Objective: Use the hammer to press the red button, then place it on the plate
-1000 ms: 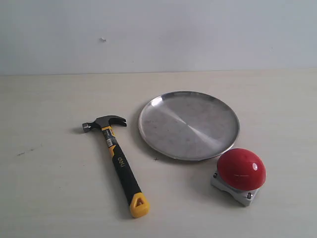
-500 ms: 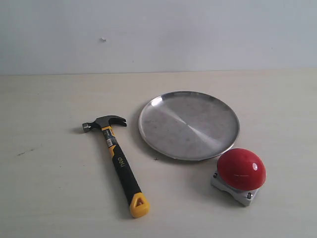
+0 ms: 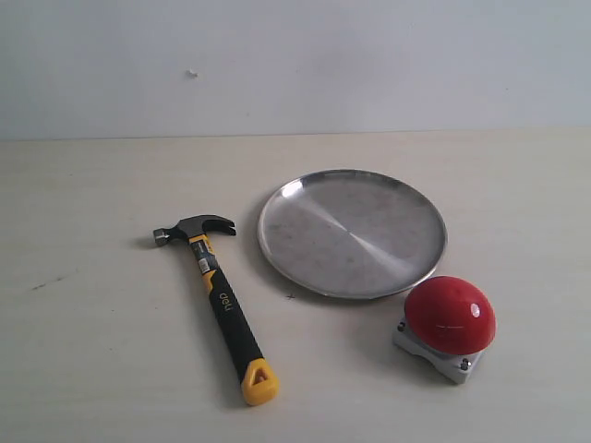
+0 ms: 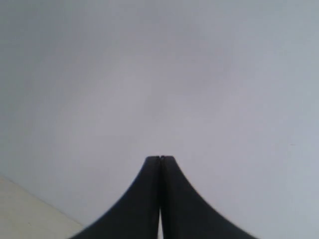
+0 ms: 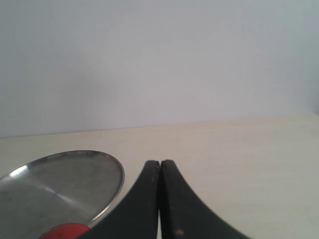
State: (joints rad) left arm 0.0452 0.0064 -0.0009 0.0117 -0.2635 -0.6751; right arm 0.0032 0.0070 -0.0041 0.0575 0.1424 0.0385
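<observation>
The hammer (image 3: 219,293) lies flat on the table at the left, dark head toward the back, yellow handle end toward the front. To its right rests the round silver plate (image 3: 352,232), with nothing on it. The red button (image 3: 450,317) on its grey base stands in front of the plate's right side. No gripper shows in the exterior view. My left gripper (image 4: 160,158) is shut and faces only the pale wall. My right gripper (image 5: 160,162) is shut with nothing held; beside it lie the plate (image 5: 60,184) and a sliver of the red button (image 5: 65,231).
A pale wall (image 3: 295,65) rises behind the beige table (image 3: 92,351). A small dark mark (image 3: 42,284) sits on the tabletop at the far left.
</observation>
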